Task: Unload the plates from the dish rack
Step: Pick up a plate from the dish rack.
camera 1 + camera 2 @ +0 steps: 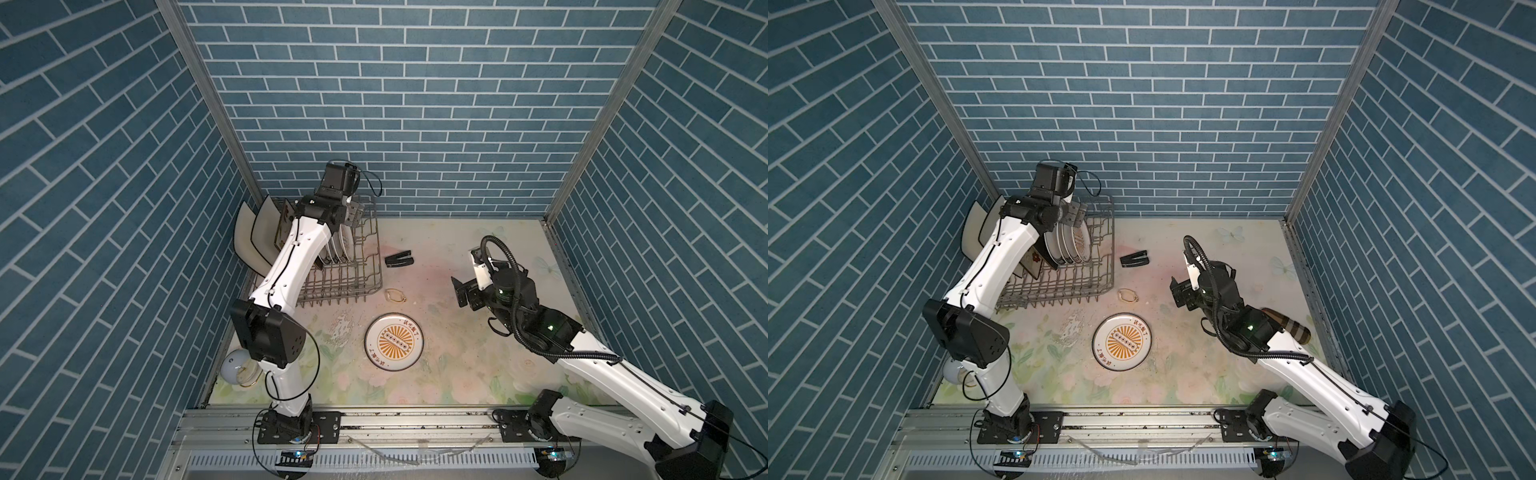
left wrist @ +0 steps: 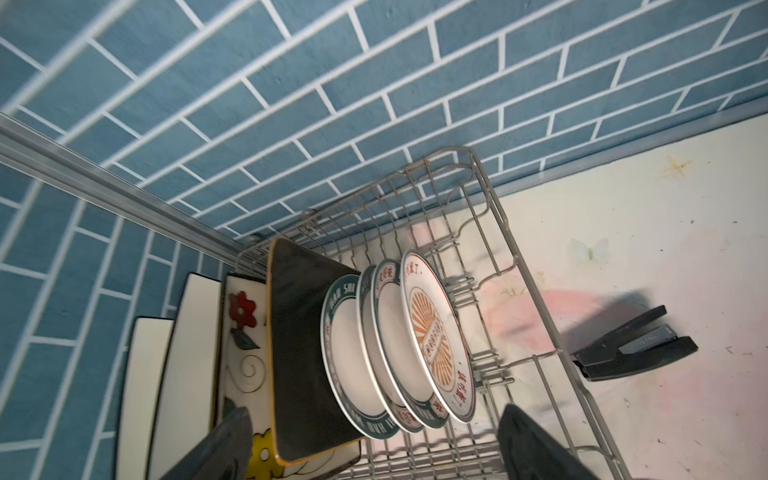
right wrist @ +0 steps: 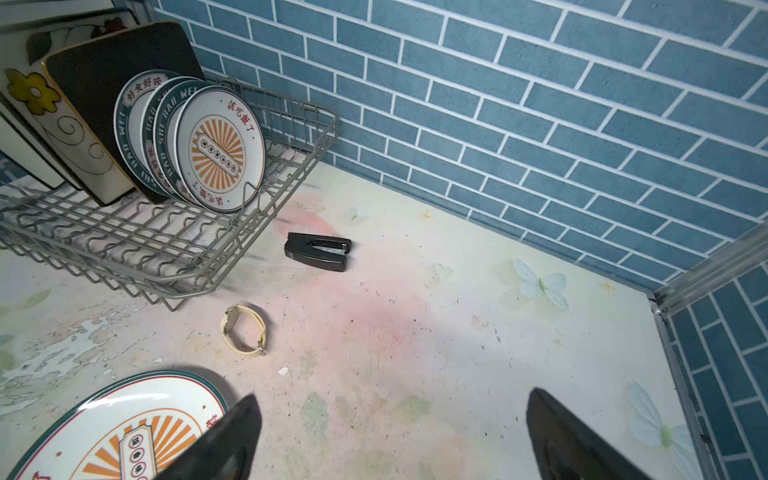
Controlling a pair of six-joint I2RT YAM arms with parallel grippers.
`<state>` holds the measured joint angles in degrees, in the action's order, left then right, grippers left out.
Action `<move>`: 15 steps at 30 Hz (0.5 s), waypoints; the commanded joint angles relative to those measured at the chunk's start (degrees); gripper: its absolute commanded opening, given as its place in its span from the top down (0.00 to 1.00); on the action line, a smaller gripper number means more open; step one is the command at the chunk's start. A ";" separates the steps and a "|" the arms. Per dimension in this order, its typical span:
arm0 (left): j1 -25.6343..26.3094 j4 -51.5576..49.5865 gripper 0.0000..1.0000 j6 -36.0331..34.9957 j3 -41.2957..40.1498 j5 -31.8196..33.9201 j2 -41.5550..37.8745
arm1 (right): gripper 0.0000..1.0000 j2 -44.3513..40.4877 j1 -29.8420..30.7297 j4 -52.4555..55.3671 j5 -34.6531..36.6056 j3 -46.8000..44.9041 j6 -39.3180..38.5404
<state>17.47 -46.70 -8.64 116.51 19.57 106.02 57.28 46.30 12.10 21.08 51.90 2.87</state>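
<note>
Grey wire rack (image 3: 145, 249) w/ 4 round plates (image 3: 220, 149) on edge; L pincer (image 2: 374, 453), R pincer (image 3: 399, 444) wide, empty.

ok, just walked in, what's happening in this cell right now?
Unloading the dish rack, barely started. One round plate lies flat on the table. The right gripper is open and empty above the table beside it. The left gripper is open over the round plates standing in the rack, gripping nothing yet. The square plates stand to the left of them.
</note>
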 commanded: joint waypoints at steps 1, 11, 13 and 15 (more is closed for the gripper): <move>-0.55 -3.58 0.08 2.28 3.52 -3.40 3.47 | 0.02 2.63 -0.91 1.90 -2.32 4.08 1.14; -1.83 -5.90 0.17 5.01 8.82 -6.01 11.73 | 0.14 7.80 -6.73 3.15 -7.02 5.04 8.22; -1.85 -6.44 0.19 5.52 9.57 -6.04 13.12 | 0.16 8.31 -7.74 3.16 -8.60 4.86 8.92; -1.92 -7.38 0.21 5.96 10.86 -6.17 14.74 | 0.16 8.79 -8.54 3.11 -9.46 4.70 9.60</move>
<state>15.79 -51.51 -4.23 125.43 14.17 118.93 65.67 38.61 14.87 14.85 54.81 8.84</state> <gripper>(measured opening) 0.795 0.840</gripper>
